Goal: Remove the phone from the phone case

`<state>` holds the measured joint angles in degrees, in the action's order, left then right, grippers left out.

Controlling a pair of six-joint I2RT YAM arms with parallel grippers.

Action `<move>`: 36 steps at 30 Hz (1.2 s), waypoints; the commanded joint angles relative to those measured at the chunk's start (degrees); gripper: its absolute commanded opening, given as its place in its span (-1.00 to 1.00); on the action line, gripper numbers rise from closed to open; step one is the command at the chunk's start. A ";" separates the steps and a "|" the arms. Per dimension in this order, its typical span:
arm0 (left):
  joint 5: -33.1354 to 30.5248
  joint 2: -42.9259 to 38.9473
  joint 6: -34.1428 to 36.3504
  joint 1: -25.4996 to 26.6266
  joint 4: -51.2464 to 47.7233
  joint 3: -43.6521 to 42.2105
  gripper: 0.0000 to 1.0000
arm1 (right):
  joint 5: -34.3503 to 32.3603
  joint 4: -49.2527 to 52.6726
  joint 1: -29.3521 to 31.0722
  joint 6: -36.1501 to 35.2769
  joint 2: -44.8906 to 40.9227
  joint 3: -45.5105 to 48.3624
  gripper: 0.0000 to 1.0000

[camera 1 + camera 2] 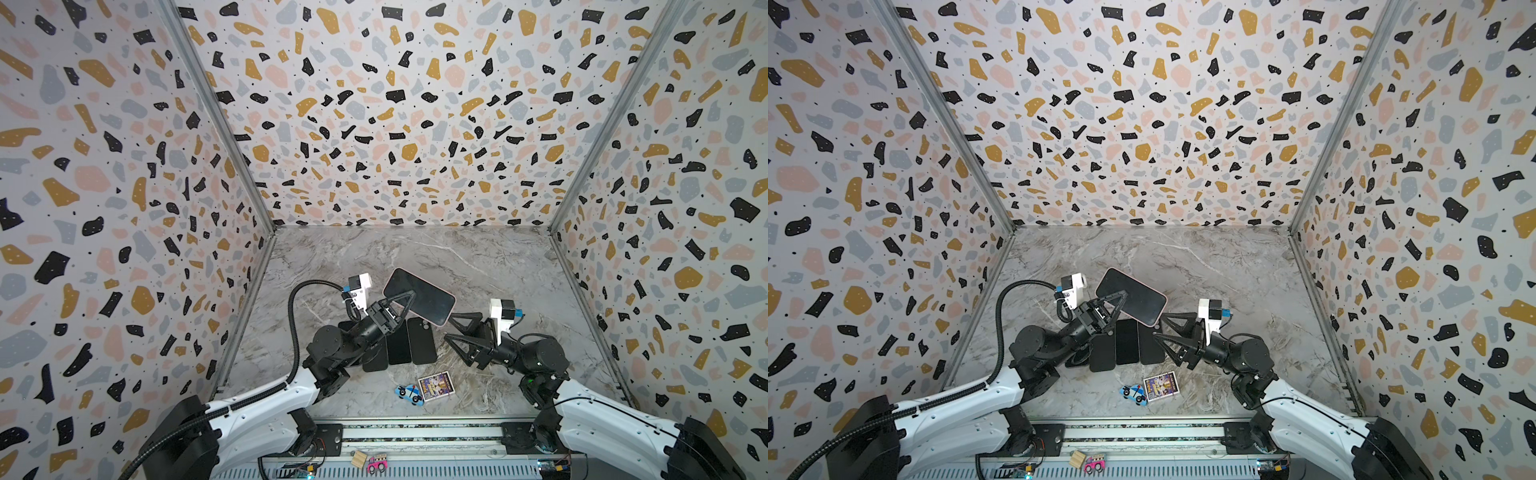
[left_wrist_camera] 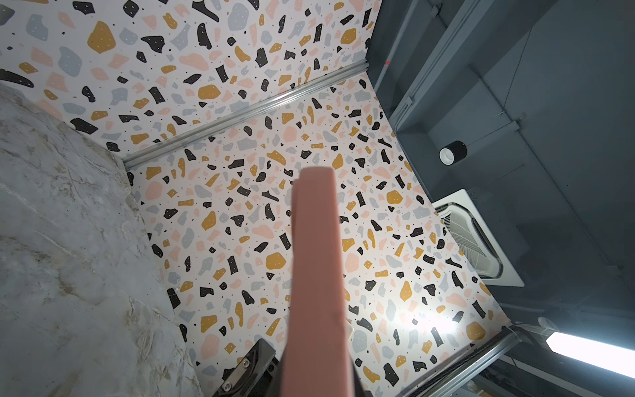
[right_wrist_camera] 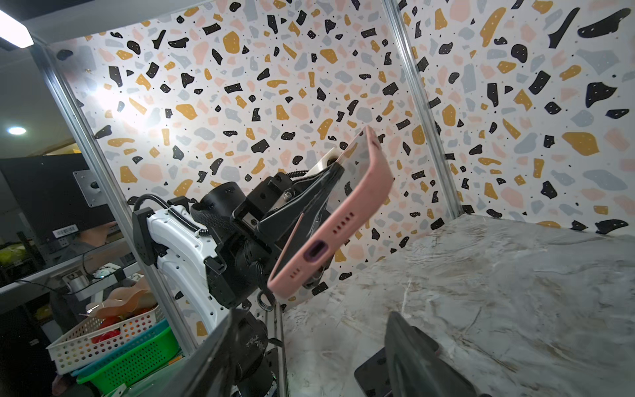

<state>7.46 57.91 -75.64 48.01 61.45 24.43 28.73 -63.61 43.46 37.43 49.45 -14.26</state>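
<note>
Right wrist view shows the left gripper (image 3: 330, 178) clamped on the pink phone case (image 3: 347, 220), phone (image 1: 432, 301) inside, raised at frame centre. The right gripper (image 1: 451, 327) gapes wide beside its lower corner. Best approach: peel one case corner against a firm clamp.

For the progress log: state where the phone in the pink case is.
Mid-scene in both top views, the pink-cased phone hangs in the left gripper, above flat black slabs on the marble table.
</note>
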 commanded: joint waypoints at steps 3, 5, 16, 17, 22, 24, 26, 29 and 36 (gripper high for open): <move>0.27 -0.69 1.09 -0.20 7.47 1.85 -1.00 | 1.92 -6.88 0.13 4.19 2.89 -3.47 0.37; 0.14 -0.74 1.29 -0.20 7.28 1.64 -1.00 | 2.20 -8.02 0.26 4.93 3.77 -3.83 0.36; 0.08 -0.51 1.81 -0.20 6.93 1.34 -1.00 | 2.02 -9.23 1.27 5.32 5.60 -4.70 0.20; 0.06 -0.52 1.81 -0.20 6.94 1.30 -1.00 | 2.06 -9.31 1.34 5.37 5.89 -4.89 0.14; 0.19 -0.69 2.59 -0.20 6.14 1.24 -1.00 | 2.34 -9.40 1.36 5.81 7.21 -5.67 -0.12; 0.49 -0.69 2.91 -0.12 5.98 1.24 -1.00 | 2.23 -9.51 1.36 5.99 7.63 -5.96 -0.29; 0.63 -0.69 2.98 -0.11 5.87 1.15 -1.00 | 2.27 -9.52 1.36 5.99 8.00 -6.19 -0.48; 0.36 -1.02 2.56 -0.11 5.71 0.80 -1.00 | 3.08 -9.82 1.45 5.90 8.72 -6.03 -0.69; 0.83 -0.90 0.79 -0.11 -0.98 4.14 -1.00 | 5.28 -8.97 1.45 1.17 8.10 -4.46 -0.94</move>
<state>7.42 57.76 -73.60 47.77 60.69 24.93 32.16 -71.59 44.69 43.79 58.24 -18.22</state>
